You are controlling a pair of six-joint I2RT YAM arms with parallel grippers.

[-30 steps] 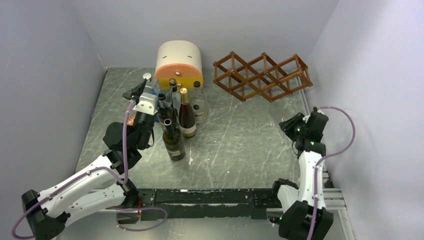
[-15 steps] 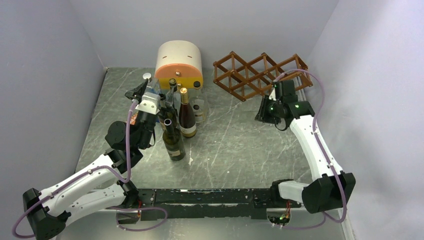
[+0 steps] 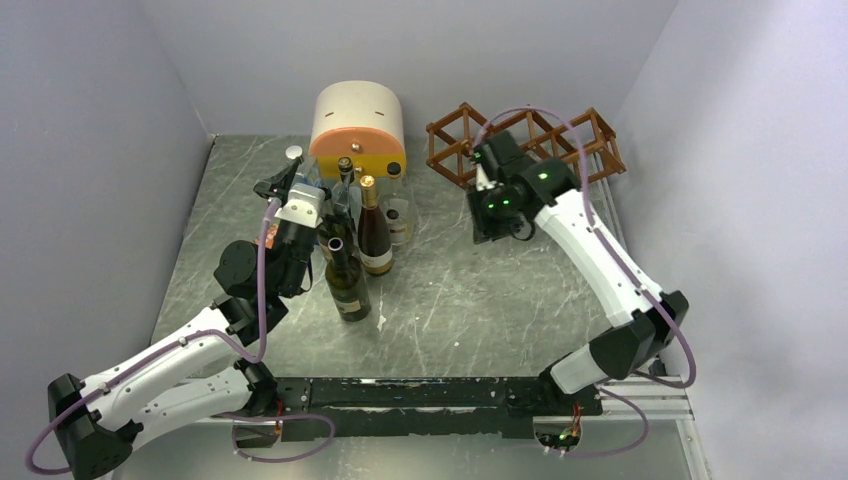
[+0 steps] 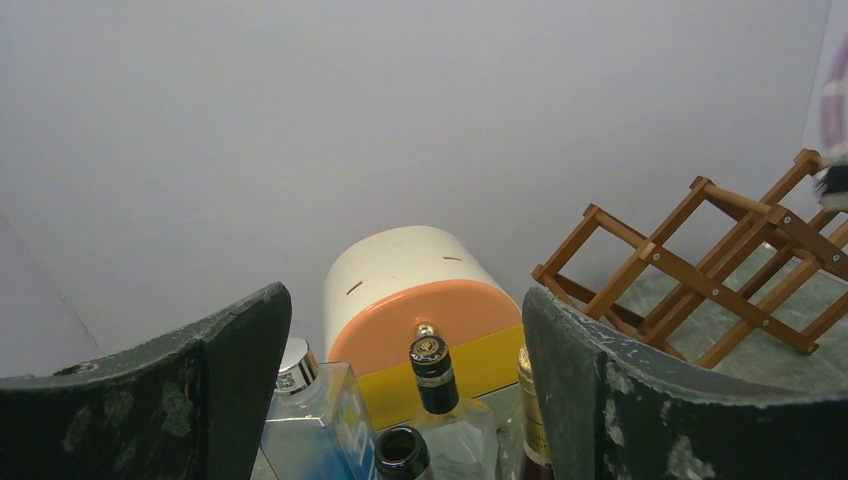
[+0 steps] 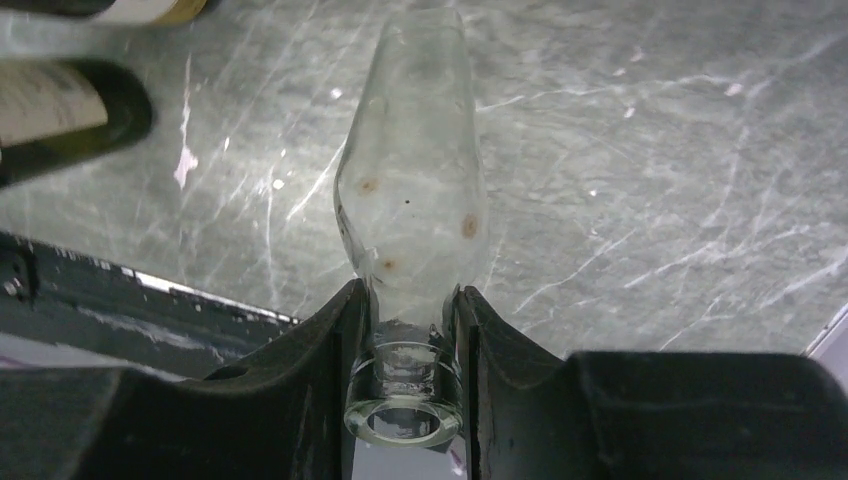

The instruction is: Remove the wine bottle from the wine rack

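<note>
My right gripper (image 5: 408, 300) is shut on the neck of a clear glass wine bottle (image 5: 410, 170), just behind its rim. The bottle's body points away from the wrist camera, over the marble table top. Seen from above, the right gripper (image 3: 490, 205) hangs in front of the left end of the reddish-brown wine rack (image 3: 545, 150), whose cells show no bottle; the held bottle is hard to make out there. My left gripper (image 4: 405, 400) is open, raised over a cluster of upright bottles (image 3: 365, 235). The wine rack (image 4: 720, 260) also shows at the right of the left wrist view.
A cream-and-orange rounded box (image 3: 358, 125) stands at the back, left of the rack. A dark green bottle (image 3: 347, 285) stands nearest the left arm. Between the left fingers show a blue-tinted square bottle (image 4: 310, 420) and a black-capped bottle (image 4: 435, 375). A black rail (image 3: 420, 395) lines the near edge.
The right arm has swung from the table's right side forward and leftward, to in front of the rack's left end. The left arm has hardly moved.
</note>
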